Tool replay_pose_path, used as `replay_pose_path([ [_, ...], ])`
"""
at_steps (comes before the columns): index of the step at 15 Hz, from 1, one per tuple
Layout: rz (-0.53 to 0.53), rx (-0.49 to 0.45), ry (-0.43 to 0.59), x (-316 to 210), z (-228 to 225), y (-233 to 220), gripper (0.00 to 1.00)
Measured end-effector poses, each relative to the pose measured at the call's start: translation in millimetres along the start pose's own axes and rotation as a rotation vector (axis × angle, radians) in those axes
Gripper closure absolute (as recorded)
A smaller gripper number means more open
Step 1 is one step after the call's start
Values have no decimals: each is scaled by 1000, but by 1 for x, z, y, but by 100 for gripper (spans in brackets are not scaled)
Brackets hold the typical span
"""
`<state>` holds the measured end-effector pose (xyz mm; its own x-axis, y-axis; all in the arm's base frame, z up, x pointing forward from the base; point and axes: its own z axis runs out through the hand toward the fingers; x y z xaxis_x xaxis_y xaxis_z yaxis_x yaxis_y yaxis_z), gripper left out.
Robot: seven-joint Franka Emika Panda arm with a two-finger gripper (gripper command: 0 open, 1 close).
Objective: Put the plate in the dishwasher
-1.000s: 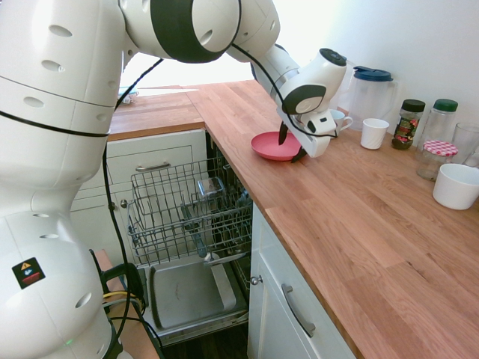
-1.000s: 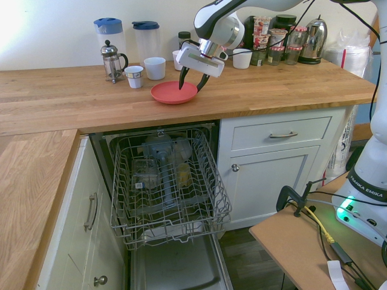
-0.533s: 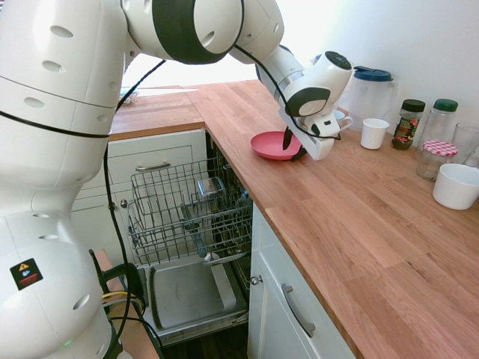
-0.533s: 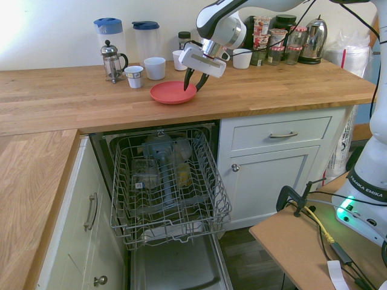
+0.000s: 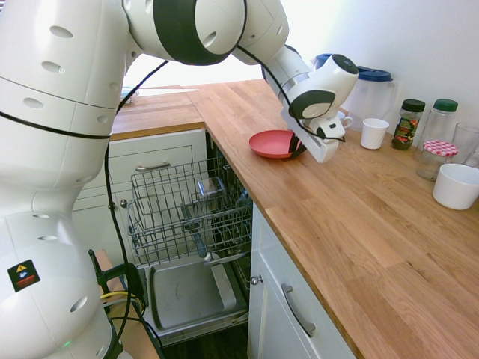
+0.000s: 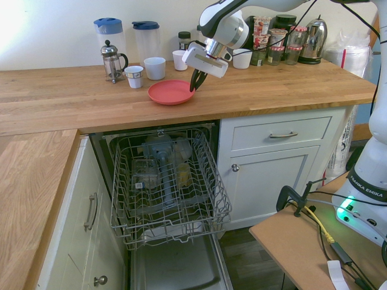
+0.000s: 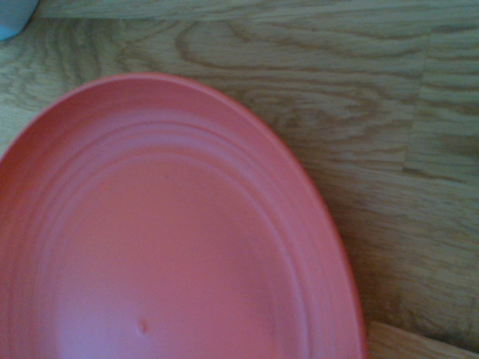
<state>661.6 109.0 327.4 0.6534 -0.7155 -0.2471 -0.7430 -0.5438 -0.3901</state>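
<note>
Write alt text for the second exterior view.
A white arm's tool pinches the right rim of a coral plate on a wooden counter. Below, the dishwasher stands open with its wire rack pulled out. Cups, jugs, jars and a kettle line the wall behind.

I see the plate [image 6: 171, 92], a small round shallow dish of plain coral-red plastic with faint concentric rings, on the wooden tabletop [image 6: 72, 96] near its front edge, its right rim tipped slightly up. My wrist view fills with its inner face [image 7: 165, 239]. Just below that stretch of edge, the dishwasher [image 6: 166, 181] stands open: its grey wire rack [image 5: 187, 206] is pulled out over the lowered grey inner door panel [image 5: 187, 288], with a few items sitting in the rack.
</note>
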Motion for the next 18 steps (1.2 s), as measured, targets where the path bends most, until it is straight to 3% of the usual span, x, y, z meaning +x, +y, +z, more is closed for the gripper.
replay_pose_path([
  [5,-98,43,43,-4,-34,-11,100],
  [9,-260,39,178,-40,-96,-40,100],
  [14,-510,-27,430,-141,-150,-81,100],
  [18,-725,-56,631,-246,-176,-76,100],
])
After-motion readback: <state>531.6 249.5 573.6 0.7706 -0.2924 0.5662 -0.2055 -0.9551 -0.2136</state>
